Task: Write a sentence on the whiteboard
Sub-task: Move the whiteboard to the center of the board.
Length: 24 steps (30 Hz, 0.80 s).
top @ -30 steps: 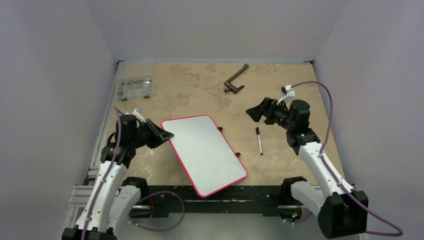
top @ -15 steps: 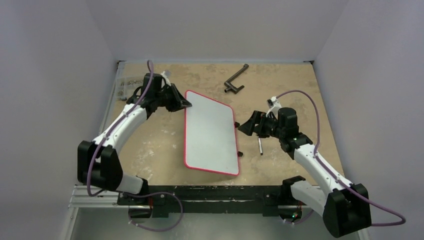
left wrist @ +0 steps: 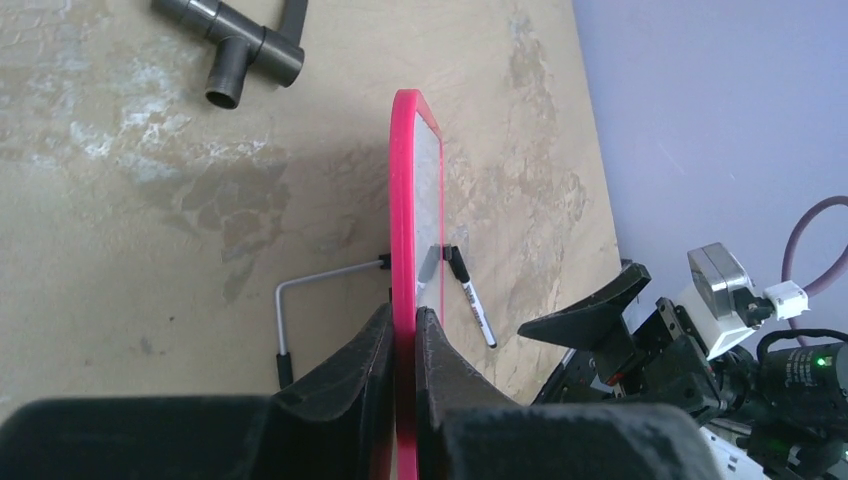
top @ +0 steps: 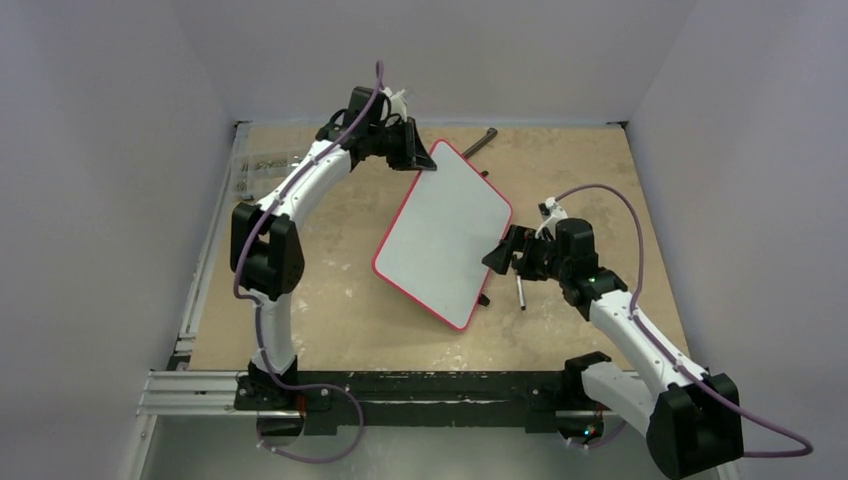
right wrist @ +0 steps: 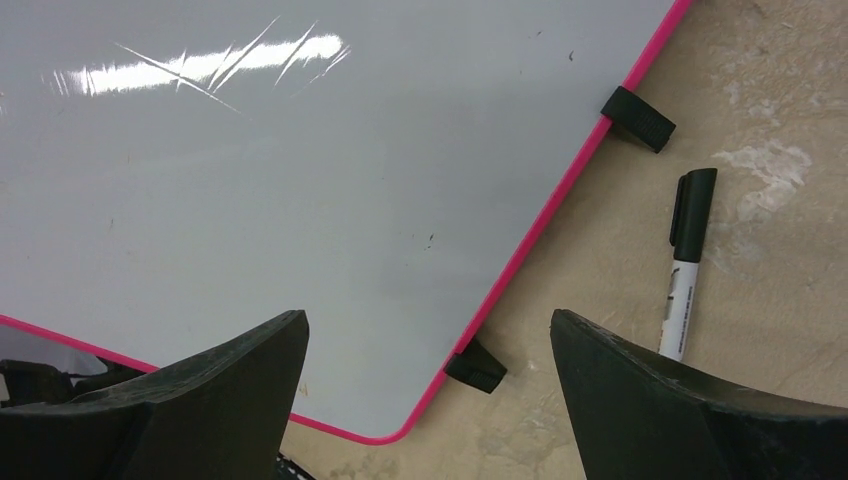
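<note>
At mid-surface (top: 330,300), whiteboard (top: 445,235) sits askew, long axis 1 to 7 o'clock. Left tool (top: 420,160) is clenched on the red rim at its 12 o'clock corner. Right tool (top: 492,256), jaws spread and grasping nothing, hovers at the 4 o'clock edge. Marker (top: 520,292) lies just beyond.

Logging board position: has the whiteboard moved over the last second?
Yes. Held by the left gripper, the whiteboard moved farther back; its corner now overlaps the grey pipe tool.
</note>
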Each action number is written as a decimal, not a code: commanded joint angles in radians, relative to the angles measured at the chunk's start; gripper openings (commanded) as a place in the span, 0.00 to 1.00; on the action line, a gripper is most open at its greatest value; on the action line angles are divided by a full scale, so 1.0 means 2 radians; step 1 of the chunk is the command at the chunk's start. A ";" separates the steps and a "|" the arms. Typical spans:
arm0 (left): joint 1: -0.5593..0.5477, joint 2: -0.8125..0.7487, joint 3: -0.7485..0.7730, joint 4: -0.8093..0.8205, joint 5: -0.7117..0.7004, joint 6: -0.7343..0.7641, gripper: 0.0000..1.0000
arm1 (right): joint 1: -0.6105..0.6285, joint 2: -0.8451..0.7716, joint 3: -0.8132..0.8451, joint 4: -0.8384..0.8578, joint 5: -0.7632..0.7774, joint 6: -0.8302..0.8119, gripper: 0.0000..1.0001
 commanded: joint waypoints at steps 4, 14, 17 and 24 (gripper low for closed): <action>-0.009 0.040 0.088 -0.038 0.027 0.048 0.14 | 0.001 -0.036 0.028 -0.032 0.073 -0.001 0.94; -0.009 0.035 0.096 -0.079 0.001 0.080 0.31 | 0.001 -0.057 0.018 -0.089 0.241 0.042 0.93; -0.009 0.032 0.096 -0.081 -0.001 0.082 0.35 | 0.001 -0.044 0.001 -0.081 0.260 0.057 0.90; -0.009 0.027 0.113 -0.094 -0.007 0.083 0.41 | 0.001 0.004 -0.019 -0.054 0.249 0.068 0.77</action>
